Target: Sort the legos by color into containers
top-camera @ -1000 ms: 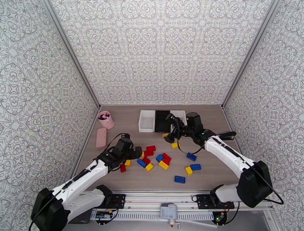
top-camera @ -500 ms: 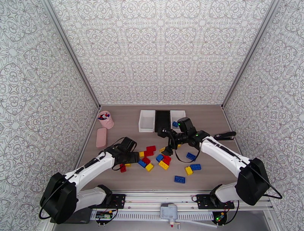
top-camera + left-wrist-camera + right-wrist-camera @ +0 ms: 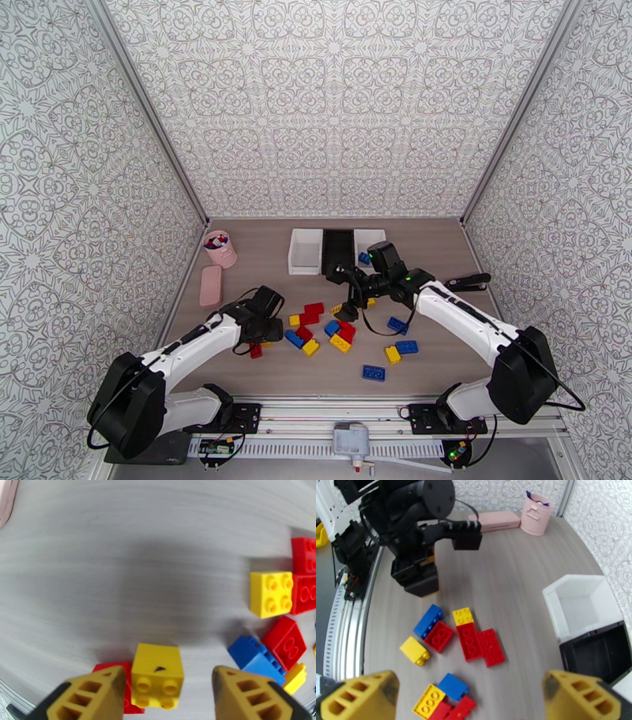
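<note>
Right now my left gripper (image 3: pixel 168 677) is low over a yellow brick (image 3: pixel 157 675) at the near-left edge of the scatter. The jaws stand partway apart with one finger on each side of it. The left finger (image 3: pixel 98 693) sits just beside the brick's face. The right finger (image 3: pixel 245 697) has a clear gap to close, so nothing is held yet. The brick lies tipped on the wooden table (image 3: pixel 118 559), its studs pointing back toward my wrist, so the pads would meet its smooth side walls, which I judge a good grip. The trouble is the red brick (image 3: pixel 255 350) touching the yellow one on its left, right where my left finger comes down. If that finger rides onto the red one, I may pinch both or twist the yellow out. I should nudge the wrist a touch leftward so the brick sits centred, keep the fingertips down near the table, squeeze evenly, and then lift straight up before swinging away. The three containers stand in a row at the far side: a white bin (image 3: pixel 295 253), a black bin (image 3: pixel 338 245) and a second white bin (image 3: pixel 378 234), which has a blue brick (image 3: pixel 364 257) in it. So the yellow belongs in one of the other two, and both look empty from here. My right gripper (image 3: pixel 472 695) hangs wide open just beyond the middle cluster of red, blue and yellow bricks, holding nothing, so my carry path should keep to the left of it.
</note>
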